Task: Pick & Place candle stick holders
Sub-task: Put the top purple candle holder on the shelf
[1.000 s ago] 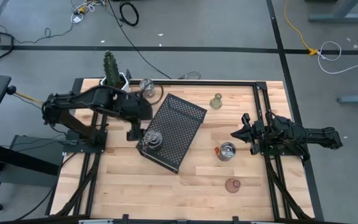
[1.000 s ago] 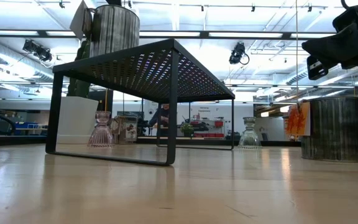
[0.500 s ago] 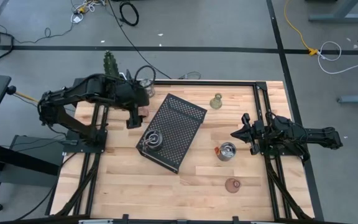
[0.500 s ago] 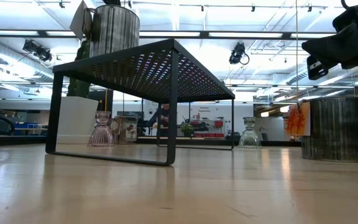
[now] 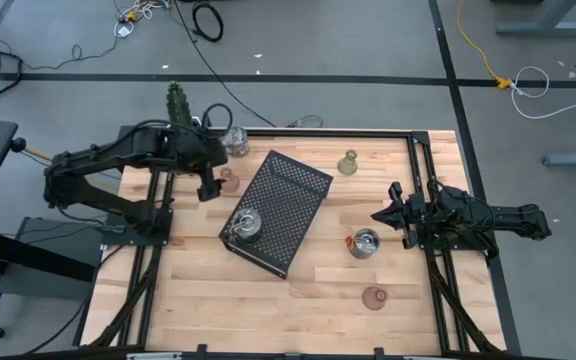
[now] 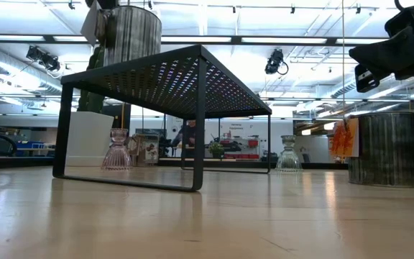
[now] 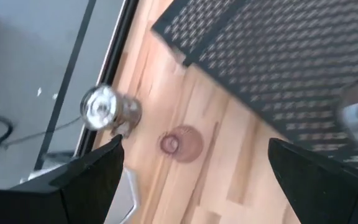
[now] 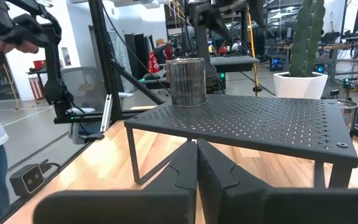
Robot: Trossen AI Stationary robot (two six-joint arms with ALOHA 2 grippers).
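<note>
The left gripper (image 7: 191,180) hovers with fingers (image 7: 86,180) spread wide, a pink holder (image 7: 180,144) on the worktop (image 7: 241,180) between them, seemingly the next pick, needing a descent; right fingers (image 8: 194,177) clenched, empty.

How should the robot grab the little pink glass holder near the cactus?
Probably from straight above, closing on the narrow neck of the pink holder. It stands upright on a wide flared base, and the open left tool hovers above it.

A silver holder (image 6: 131,34) stands on the black rack (image 6: 165,75); a pink holder (image 6: 117,150) sits on the desk (image 6: 207,223) behind.
</note>
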